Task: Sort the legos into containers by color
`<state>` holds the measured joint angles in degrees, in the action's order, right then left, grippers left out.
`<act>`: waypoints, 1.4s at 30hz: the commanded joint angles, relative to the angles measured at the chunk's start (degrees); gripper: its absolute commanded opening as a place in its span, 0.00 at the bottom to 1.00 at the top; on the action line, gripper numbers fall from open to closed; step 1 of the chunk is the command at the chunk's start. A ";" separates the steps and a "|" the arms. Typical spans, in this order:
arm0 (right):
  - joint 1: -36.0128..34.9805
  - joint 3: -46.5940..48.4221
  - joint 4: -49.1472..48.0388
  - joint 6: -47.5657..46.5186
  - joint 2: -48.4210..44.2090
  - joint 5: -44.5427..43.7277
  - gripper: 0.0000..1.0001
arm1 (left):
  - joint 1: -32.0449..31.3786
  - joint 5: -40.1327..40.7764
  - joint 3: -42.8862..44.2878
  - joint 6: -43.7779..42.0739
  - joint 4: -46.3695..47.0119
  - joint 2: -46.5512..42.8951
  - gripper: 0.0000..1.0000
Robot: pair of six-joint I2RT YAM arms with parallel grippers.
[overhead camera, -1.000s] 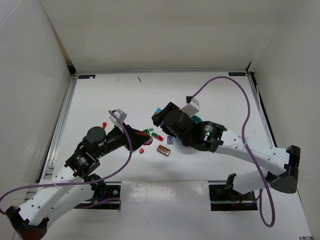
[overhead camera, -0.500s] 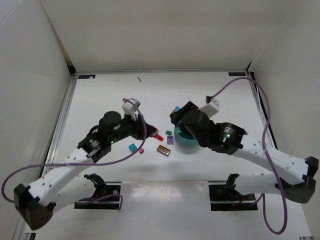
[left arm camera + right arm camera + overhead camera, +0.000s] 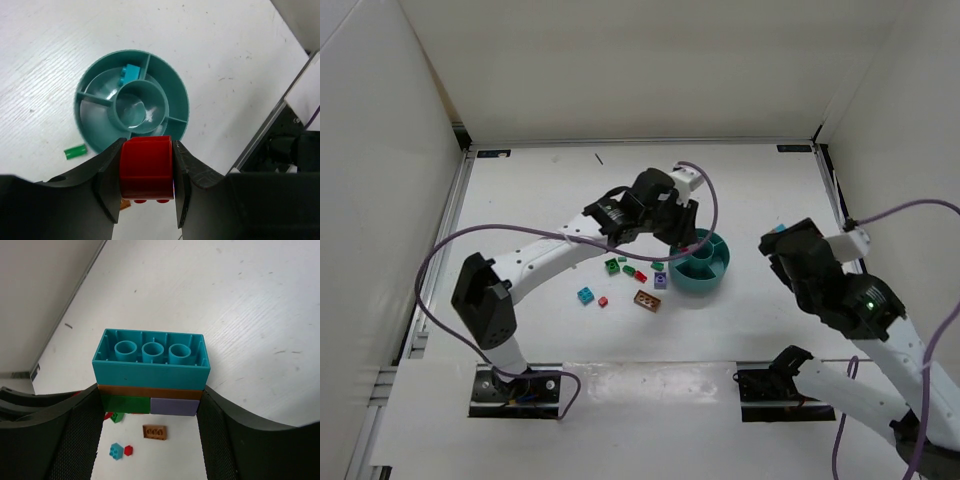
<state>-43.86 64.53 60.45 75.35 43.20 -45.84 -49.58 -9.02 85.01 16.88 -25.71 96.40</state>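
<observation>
L fingers point(image 3: 107, 182) pinch red brick point(image 3: 146, 167) over teal divided bowl point(image 3: 184, 106) rim: drop step. Next: centre over empty wedge point(image 3: 92, 120), release. R fingers point(image 3: 75, 435) clamp mixed brick stack point(image 3: 150, 375).

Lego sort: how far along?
Early. Done: one blue brick sits in a wedge of the bowl. In hand: left hand grips a red brick above the bowl's edge; right hand grips a mixed-colour stack. Left: loose bricks beside the bowl, including a brown brick.
</observation>
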 commanded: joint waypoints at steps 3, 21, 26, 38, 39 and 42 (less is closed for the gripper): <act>7.55 -3.70 4.16 -3.28 -6.19 2.68 0.18 | -2.89 3.82 9.81 -4.14 -8.03 5.27 0.01; 31.89 -8.90 -2.96 -18.84 -8.83 24.39 0.20 | -3.15 8.40 24.50 -5.29 -12.78 19.35 0.02; 33.66 -10.04 -4.37 -20.24 -9.19 26.59 0.20 | -3.85 8.40 23.45 -5.81 -13.22 18.30 0.21; 32.35 -10.48 -5.16 -19.81 -9.10 26.69 0.20 | -4.91 8.14 24.41 -6.34 -13.84 17.77 0.64; 32.17 -10.31 -5.25 -19.89 -9.36 26.60 0.20 | -5.00 8.22 24.41 -6.25 -13.84 17.42 0.68; 31.46 -10.04 -4.64 -19.72 -9.27 26.25 0.20 | -5.09 8.40 24.59 -6.42 -13.48 17.16 0.77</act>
<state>-11.64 54.08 57.41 56.34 34.48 -19.29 -54.11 -0.91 107.00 10.94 -39.05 117.12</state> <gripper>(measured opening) 0.700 0.760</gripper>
